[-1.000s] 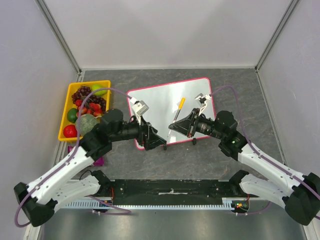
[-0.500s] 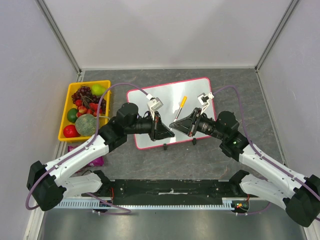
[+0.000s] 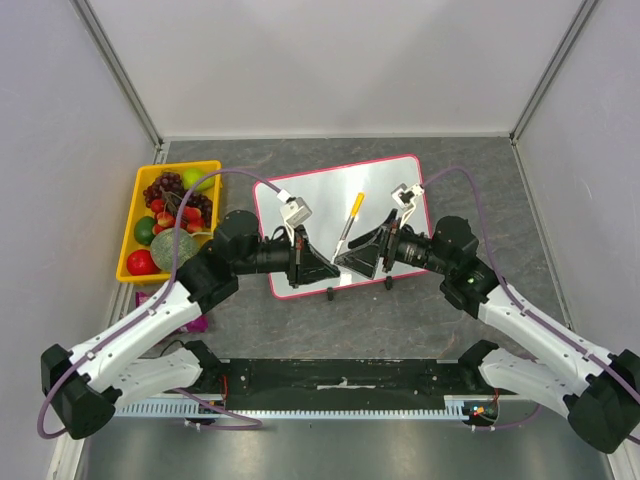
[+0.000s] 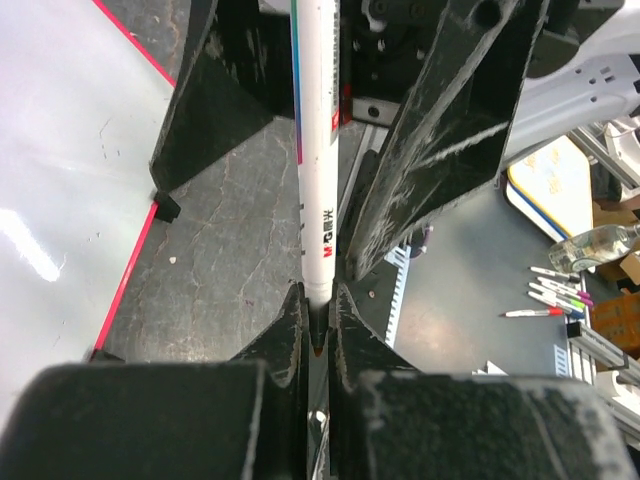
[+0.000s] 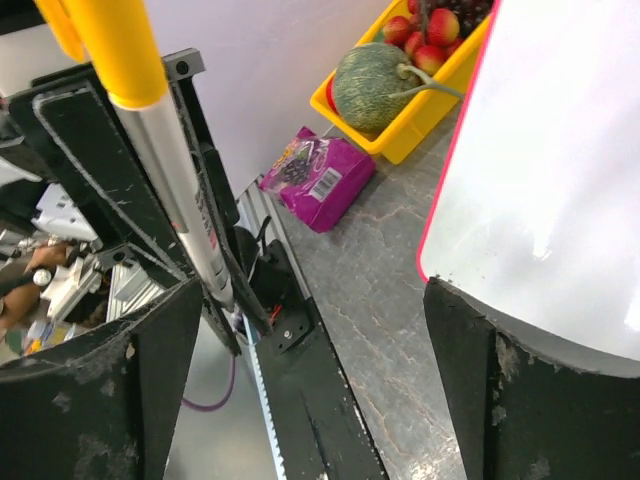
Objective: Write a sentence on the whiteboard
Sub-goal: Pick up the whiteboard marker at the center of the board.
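Grips the marker [image 4: 315,180] in the left tool [image 4: 318,310], pinched narrow on the lower end of the white barrel. Stands the right tool [image 5: 312,300] wide on either side of the same barrel, touching nothing as far as can be seen.

Points the marker's long axis up and away from the left tool, yellow cap [image 5: 110,50] at the far, high end, tilted over the near edge of the whiteboard [image 3: 320,195]. Finds the whiteboard on the counter [image 3: 450,160], beyond and beneath both tools, one long edge toward the arms, its two black feet [image 3: 331,292] at that near side. Sees no orange writing on the white face, so puts the task at its start.

Judges the cap to be on. Reckons the right tool nearer to it and better placed to pull along the barrel's axis while the left tool holds fast.

Leaves the yellow fruit tray [image 3: 140,215] well apart to the left, with a purple packet [image 5: 318,170] just beside it on the counter.
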Robot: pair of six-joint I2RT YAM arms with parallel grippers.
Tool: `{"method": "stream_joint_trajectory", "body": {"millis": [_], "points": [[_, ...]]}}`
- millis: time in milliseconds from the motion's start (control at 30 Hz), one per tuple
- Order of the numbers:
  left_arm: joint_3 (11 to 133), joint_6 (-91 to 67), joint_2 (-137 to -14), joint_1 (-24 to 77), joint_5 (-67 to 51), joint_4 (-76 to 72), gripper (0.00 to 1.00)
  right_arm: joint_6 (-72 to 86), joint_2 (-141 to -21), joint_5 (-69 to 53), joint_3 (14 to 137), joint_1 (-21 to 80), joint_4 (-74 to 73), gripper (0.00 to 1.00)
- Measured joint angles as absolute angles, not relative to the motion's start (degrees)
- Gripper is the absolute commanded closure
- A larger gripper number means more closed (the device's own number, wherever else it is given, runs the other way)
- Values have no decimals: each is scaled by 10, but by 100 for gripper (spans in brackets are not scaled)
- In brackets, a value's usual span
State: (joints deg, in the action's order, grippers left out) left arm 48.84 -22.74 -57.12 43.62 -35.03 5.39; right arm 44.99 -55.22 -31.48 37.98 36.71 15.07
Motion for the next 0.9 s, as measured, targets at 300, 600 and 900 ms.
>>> {"method": "stream_joint_trajectory", "body": {"millis": [300,600,900], "points": [[521,-178,-536,436,-377,179,98,434,-578,-447,435,357,185,2],[528,-153,-528,436,-409,235,98,456,-604,-524,437,357,232,41],[528,-151,-528,436,-424,239,98,500,-631,-543,437,359,270,59]]}}
